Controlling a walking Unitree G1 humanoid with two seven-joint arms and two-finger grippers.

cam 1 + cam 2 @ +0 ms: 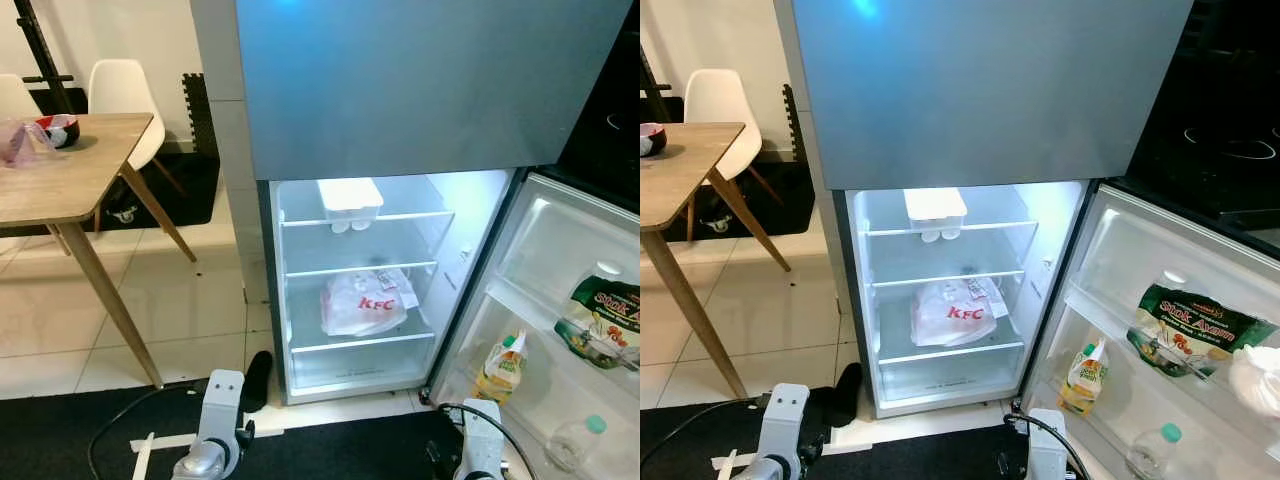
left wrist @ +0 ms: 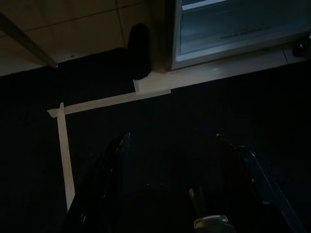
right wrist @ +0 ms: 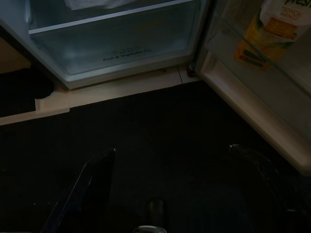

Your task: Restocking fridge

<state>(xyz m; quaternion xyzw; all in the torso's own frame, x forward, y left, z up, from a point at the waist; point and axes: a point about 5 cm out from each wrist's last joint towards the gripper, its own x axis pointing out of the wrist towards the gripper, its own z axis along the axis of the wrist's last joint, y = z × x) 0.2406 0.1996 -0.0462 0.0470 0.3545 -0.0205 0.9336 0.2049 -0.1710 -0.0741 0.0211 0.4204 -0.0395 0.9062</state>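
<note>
- The left claw (image 2: 170, 160) hangs low over the dark floor mat (image 2: 204, 111), its fingers apart and holding nothing.
- The right claw (image 3: 170, 170) hangs the same way, spread and empty, just before the fridge (image 1: 420, 90).
- The fridge stands open; a KFC bag (image 1: 362, 302) lies on its lower shelf.
- In the door shelves (image 1: 1110, 330) stand a juice carton (image 1: 1086, 377), a green Stok Ayam packet (image 1: 1188, 333) and a bottle (image 1: 1152, 452).
- A wooden table (image 1: 70, 170) stands to the left, well apart.

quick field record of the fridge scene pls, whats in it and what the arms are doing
fridge: lower door open, upper door shut
shelves: KFC bag on lower shelf; white tray under top
door racks: green snack bag, yellow juice carton, water bottle
left end effector: open, empty, low over dark mat
right end effector: open, empty, low over dark mat
</note>
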